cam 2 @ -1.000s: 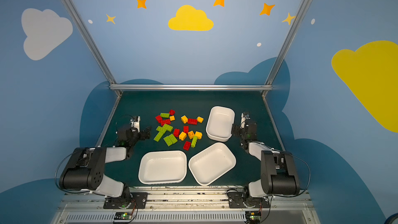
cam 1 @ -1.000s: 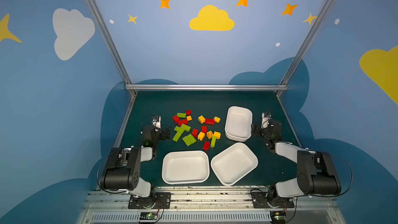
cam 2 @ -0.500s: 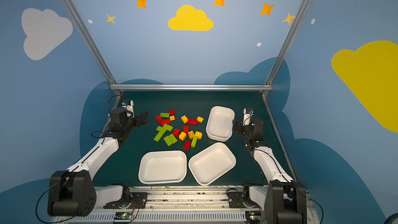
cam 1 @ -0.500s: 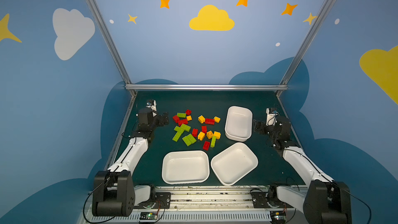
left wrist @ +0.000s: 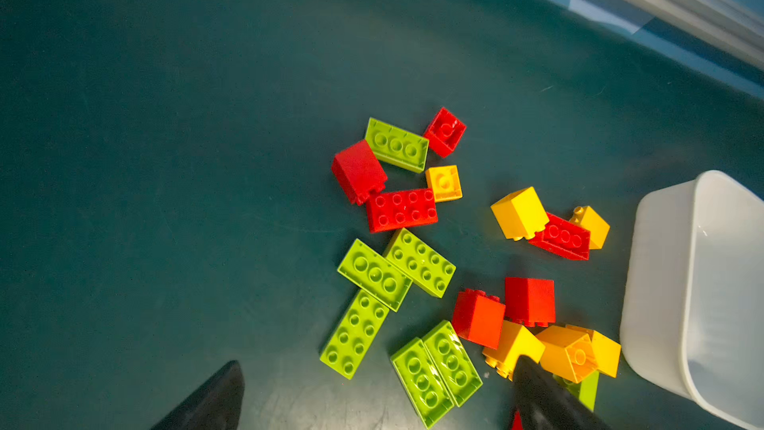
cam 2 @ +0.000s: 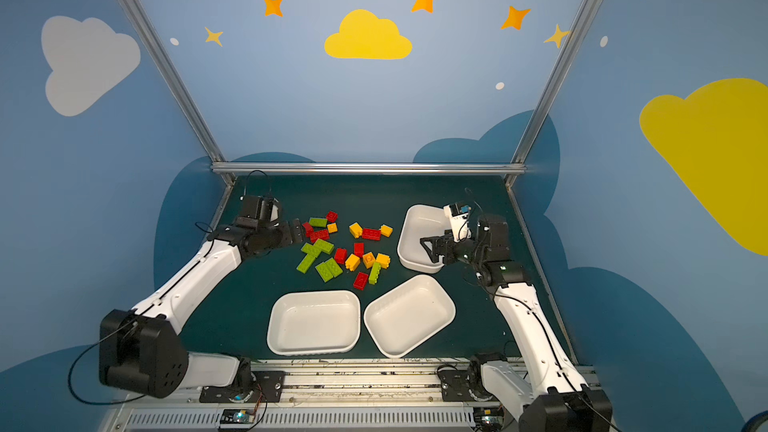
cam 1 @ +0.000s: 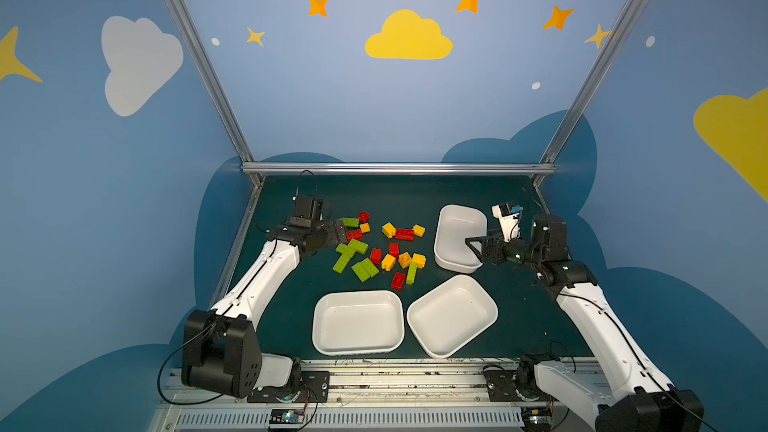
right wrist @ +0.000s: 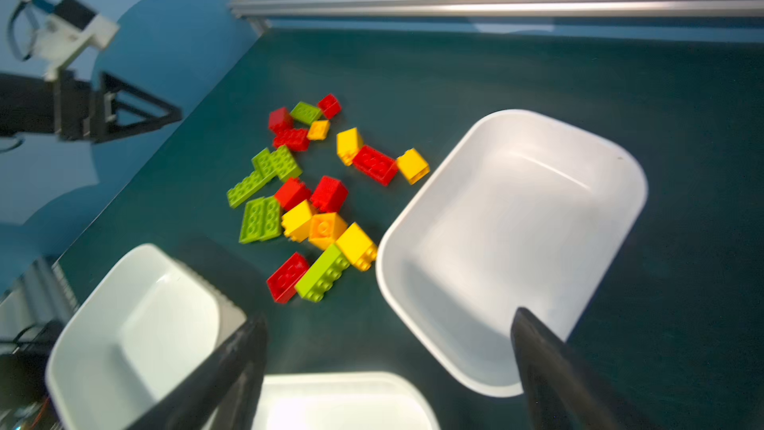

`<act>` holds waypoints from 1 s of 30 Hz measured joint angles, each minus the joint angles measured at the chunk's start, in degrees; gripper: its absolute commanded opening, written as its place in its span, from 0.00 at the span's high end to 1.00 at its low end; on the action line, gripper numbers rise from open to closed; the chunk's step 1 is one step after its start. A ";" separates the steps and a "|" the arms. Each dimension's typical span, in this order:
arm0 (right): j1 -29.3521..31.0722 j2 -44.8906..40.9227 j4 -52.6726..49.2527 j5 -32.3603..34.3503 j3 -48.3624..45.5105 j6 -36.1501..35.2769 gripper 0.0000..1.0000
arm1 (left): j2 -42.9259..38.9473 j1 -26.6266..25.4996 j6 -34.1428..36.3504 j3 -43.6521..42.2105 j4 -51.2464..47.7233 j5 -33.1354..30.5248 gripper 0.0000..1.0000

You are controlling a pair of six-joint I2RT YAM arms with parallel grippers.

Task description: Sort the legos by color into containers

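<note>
Several red, lime green and yellow-orange legos [cam 1: 380, 249] [cam 2: 345, 249] lie loose in a cluster mid-table, none in a container. Three white containers stand bare: one at the back right [cam 1: 461, 218], one at the front middle [cam 1: 357, 322], one at the front right [cam 1: 453, 313]. My left gripper [cam 1: 340, 231] [left wrist: 378, 361] hangs open at the cluster's left edge, above two green bricks [left wrist: 436, 366], holding nothing. My right gripper [cam 1: 473, 249] [right wrist: 388, 314] is open and bare over the near right rim of the back right container [right wrist: 516, 221].
An aluminium rail [cam 1: 395, 168] bounds the dark green table at the back, with slanted posts and blue walls at both sides. The arm bases sit on a metal rail [cam 1: 374, 380] at the front edge. The left arm [right wrist: 82, 109] shows in the right wrist view.
Both arms have unfolded from low, tucked poses and reached forward. The left gripper moved to the cluster's left edge, the right one over the back right container. Both stayed open.
</note>
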 measured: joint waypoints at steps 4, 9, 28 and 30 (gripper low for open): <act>5.55 0.79 -5.79 -1.90 3.54 -0.35 0.11 | 5.25 -3.32 -4.22 4.33 -3.52 -3.34 0.02; 11.52 3.26 -9.44 -1.62 5.79 -0.35 0.11 | 12.39 -5.11 -8.07 8.61 -5.77 -7.21 0.06; 18.58 8.33 -10.03 2.86 7.15 -0.20 0.10 | 34.05 -0.74 -13.33 23.06 -2.97 -13.14 0.28; 18.58 8.33 -10.14 3.10 7.15 -0.22 0.10 | 35.43 -0.55 -13.11 23.06 -1.97 -12.13 0.30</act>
